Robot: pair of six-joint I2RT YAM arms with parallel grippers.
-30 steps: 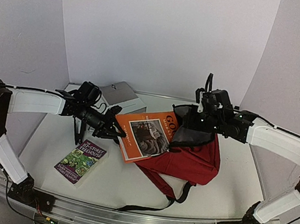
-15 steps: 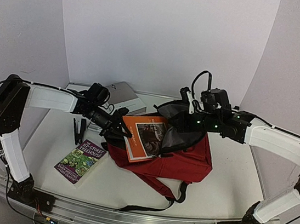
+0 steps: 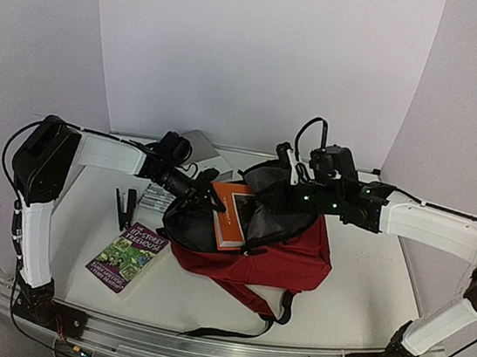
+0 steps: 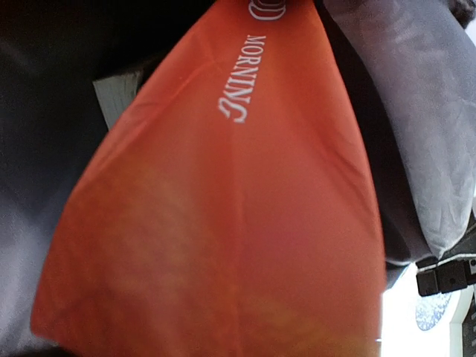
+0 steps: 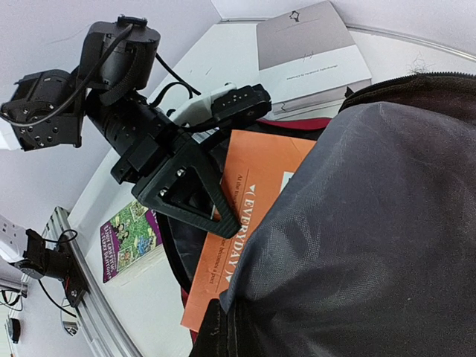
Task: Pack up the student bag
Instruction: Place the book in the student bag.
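Bag (image 3: 294, 256) lies at table centre, mouth toward 10 o'clock. Right gripper (image 3: 291, 200) is pinched tight on its grey lining, lifting the mouth. Left gripper (image 3: 214, 200) is at the orange book (image 3: 233, 220), which sits half inside; whether its jaws clamp or merely touch cannot be told. Recommended: hold the lining high, drive the book toward 4 o'clock, and release only once its corners pass the zipper.
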